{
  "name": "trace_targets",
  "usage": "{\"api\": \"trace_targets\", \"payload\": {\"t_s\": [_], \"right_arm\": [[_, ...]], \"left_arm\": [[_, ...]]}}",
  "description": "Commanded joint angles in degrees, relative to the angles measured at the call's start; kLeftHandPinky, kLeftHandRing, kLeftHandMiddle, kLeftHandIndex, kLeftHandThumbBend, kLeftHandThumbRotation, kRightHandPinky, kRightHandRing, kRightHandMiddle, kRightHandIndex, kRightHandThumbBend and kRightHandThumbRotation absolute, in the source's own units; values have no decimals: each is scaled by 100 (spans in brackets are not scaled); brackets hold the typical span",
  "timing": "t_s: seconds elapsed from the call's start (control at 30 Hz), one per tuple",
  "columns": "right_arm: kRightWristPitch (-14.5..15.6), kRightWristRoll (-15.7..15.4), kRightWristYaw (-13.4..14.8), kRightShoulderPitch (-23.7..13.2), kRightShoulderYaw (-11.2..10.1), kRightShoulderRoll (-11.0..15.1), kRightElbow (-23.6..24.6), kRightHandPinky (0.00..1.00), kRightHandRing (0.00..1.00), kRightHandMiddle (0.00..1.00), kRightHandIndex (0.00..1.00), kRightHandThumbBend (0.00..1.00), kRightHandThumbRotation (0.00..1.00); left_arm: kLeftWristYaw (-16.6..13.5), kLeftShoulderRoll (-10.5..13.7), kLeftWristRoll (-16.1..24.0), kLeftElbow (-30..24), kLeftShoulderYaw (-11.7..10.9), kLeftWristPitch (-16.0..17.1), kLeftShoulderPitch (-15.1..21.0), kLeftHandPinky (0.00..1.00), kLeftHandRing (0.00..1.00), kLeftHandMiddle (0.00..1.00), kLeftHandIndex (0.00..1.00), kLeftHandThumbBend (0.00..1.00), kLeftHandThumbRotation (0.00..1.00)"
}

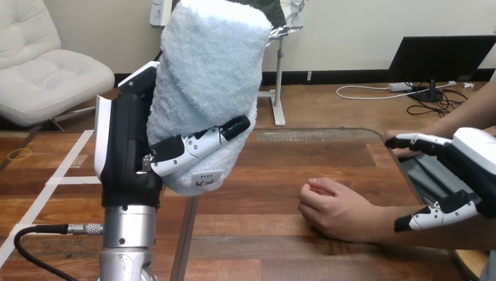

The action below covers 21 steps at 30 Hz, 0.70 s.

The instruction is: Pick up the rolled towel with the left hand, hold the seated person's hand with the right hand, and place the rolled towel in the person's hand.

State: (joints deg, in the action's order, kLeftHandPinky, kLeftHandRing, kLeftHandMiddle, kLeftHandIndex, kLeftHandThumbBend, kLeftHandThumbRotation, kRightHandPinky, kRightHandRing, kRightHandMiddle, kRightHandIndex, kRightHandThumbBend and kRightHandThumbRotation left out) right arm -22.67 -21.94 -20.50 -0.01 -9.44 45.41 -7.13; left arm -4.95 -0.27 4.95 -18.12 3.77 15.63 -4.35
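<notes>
My left hand (126, 146) is raised at the left of the head view, its fingers and thumb curled round a light blue rolled towel (205, 76) that stands upright, high above the table. The person's hand (330, 208) rests on the table as a loose fist, right of centre, its forearm running off to the right edge. My right hand (468, 170) hovers at the right edge above that forearm, fingers (415, 141) straight and thumb (436, 215) spread, apart from the wrist and holding nothing. A second hand of the person (403, 151) lies behind my right hand's fingers.
The wooden table (281, 170) stretches from the centre to the right, with its left edge running down near my left arm. The person's grey-clothed lap shows behind my right hand, beyond the table's right edge.
</notes>
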Motion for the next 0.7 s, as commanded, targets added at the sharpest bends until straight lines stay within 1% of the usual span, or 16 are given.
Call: {"api": "trace_targets", "payload": {"t_s": [0.0, 0.07, 0.2, 0.37, 0.47, 0.57, 0.67], "right_arm": [[-71, -156, 85, -512, 155, 222, -166, 84, 85, 86, 84, 100, 22], [-138, -214, 130, -558, 189, 224, -243, 83, 85, 86, 84, 100, 22], [-105, -321, 97, -655, 283, 227, -339, 82, 84, 85, 83, 100, 21], [-141, -460, 142, -750, 384, 234, -457, 81, 83, 85, 82, 100, 19], [-135, -534, 127, -829, 460, 241, -550, 81, 83, 84, 82, 100, 19], [-64, -641, 69, -906, 549, 262, -601, 81, 83, 85, 82, 100, 19], [-115, -742, 99, -1009, 654, 266, -746, 81, 83, 84, 82, 100, 19]], "left_arm": [[7, -69, -42, -69, -18, 234, 383, 17, 24, 30, 35, 50, 0], [14, -64, -40, -51, -24, 262, 388, 17, 24, 30, 35, 51, 0], [23, -79, -55, -46, -28, 279, 385, 17, 24, 30, 35, 51, 0], [18, -88, -42, -52, -32, 281, 390, 17, 24, 30, 35, 51, 0], [22, -94, -56, -60, -36, 266, 388, 17, 24, 30, 35, 51, 0], [18, -86, -35, -48, -46, 283, 395, 17, 24, 30, 35, 51, 0], [31, -81, -55, -46, -54, 284, 399, 17, 24, 30, 35, 51, 0]]}}
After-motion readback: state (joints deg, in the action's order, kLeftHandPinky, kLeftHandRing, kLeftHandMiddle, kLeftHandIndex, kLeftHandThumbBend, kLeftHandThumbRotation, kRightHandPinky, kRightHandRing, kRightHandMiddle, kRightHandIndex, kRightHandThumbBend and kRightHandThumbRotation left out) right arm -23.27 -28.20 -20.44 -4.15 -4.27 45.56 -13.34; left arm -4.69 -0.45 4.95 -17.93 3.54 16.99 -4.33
